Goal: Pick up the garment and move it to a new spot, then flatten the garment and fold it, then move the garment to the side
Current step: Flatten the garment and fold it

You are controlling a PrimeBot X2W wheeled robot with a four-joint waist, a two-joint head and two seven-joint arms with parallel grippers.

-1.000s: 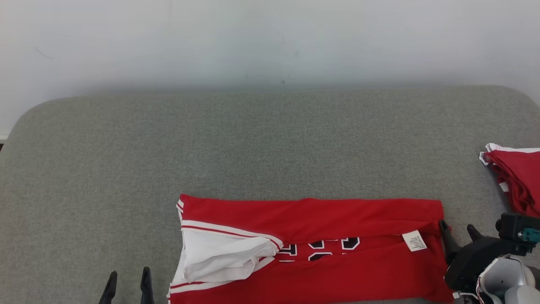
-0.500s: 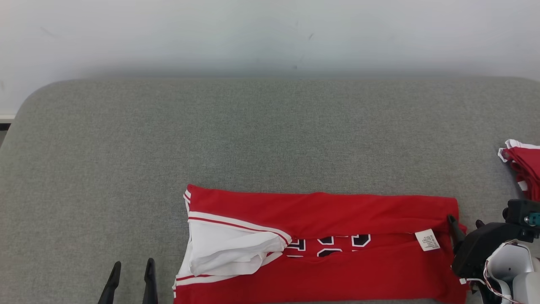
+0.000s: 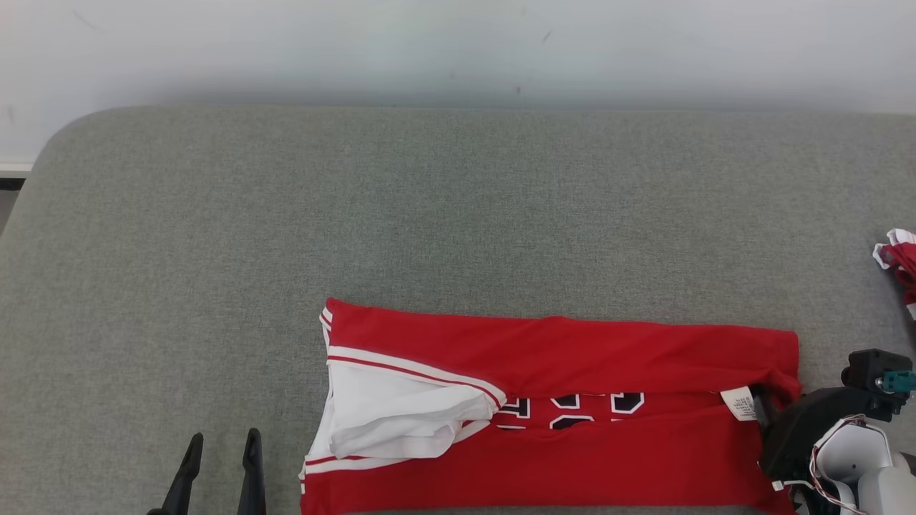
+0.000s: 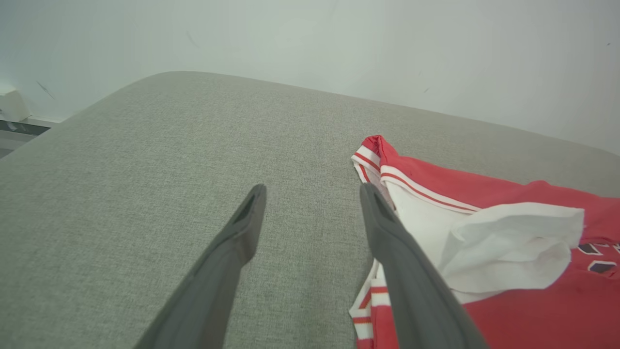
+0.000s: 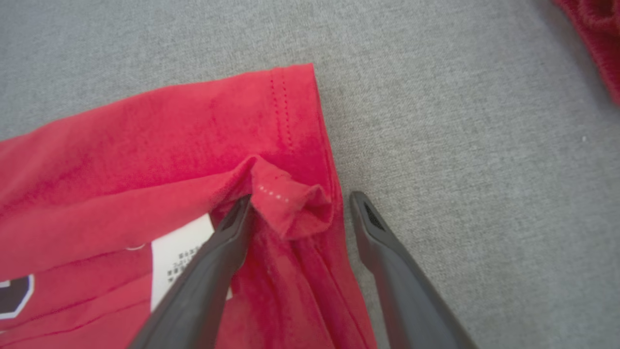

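Note:
The garment (image 3: 572, 357) is a red jersey with white trim and dark numbers, folded into a long strip at the near edge of the grey cushion (image 3: 458, 214). A white label (image 3: 739, 403) shows near its right end. My right gripper (image 3: 773, 406) is down at that right end. In the right wrist view my right gripper (image 5: 301, 198) is open and straddles a bunched bit of the red hem (image 5: 290, 203), with the left fingertip (image 5: 240, 213) on the cloth. My left gripper (image 3: 223, 436) stands open left of the garment, and in the left wrist view my left gripper (image 4: 314, 189) has only grey cushion between its fingers, with the garment (image 4: 484, 194) to the right.
Another red and white cloth (image 3: 903, 261) lies at the cushion's right edge, also seen as red cloth (image 5: 596, 43) at the top right of the right wrist view. A pale wall (image 3: 458, 50) stands behind the cushion. Bare grey cushion stretches to the left and behind the garment.
The head camera has shifted, so the whole picture slid. My right gripper has dipped toward the garment's right hem, its fingertips now at the cloth. The left gripper holds its place.

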